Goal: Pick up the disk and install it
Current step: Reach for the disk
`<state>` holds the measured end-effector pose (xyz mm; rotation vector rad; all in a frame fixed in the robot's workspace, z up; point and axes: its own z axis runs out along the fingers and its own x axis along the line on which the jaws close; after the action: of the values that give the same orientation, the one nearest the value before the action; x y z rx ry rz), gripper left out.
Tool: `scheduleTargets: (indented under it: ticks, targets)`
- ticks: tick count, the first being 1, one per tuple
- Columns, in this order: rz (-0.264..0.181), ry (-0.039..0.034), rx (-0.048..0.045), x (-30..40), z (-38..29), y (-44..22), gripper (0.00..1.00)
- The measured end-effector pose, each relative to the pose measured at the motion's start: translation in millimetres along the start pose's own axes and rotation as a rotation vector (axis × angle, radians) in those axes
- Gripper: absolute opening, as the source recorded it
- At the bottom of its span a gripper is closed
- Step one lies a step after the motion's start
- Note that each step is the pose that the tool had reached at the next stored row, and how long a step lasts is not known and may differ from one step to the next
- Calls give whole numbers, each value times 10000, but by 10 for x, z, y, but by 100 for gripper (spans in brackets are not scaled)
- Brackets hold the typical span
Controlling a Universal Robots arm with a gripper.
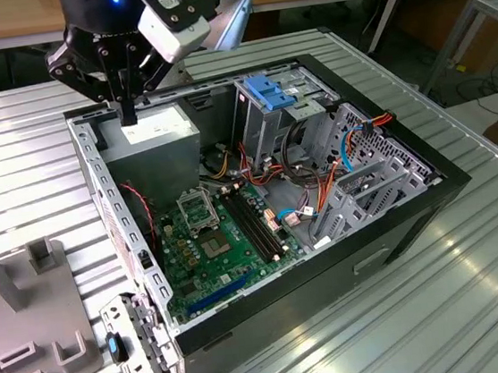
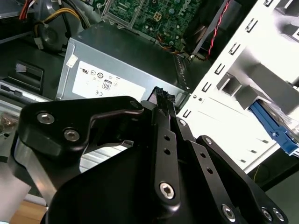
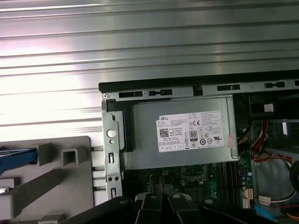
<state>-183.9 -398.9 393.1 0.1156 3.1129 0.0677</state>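
My tool [image 1: 126,113] hangs over the PSU [image 1: 159,143] in a corner of the case [image 1: 415,221], pinched shut with nothing in it. The disk [image 3: 17,156] sits outside the case on the grey stand [image 3: 79,196] on the surface [image 1: 445,326], and I can see the blue edge of its frame. For a clean pickup I reckon: clear the case wall first, open wide before dropping, and grab the disk square across its sides so it doesn't twist.
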Motion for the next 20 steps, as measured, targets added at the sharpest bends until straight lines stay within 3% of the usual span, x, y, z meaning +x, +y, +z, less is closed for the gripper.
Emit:
scheduleTargets:
  ticks: [8, 20]
  targets:
    - [-4, 2, 0, 114, -2, -9, 11]
    - [-12, 14, 1, 357, -7, -27, 11]
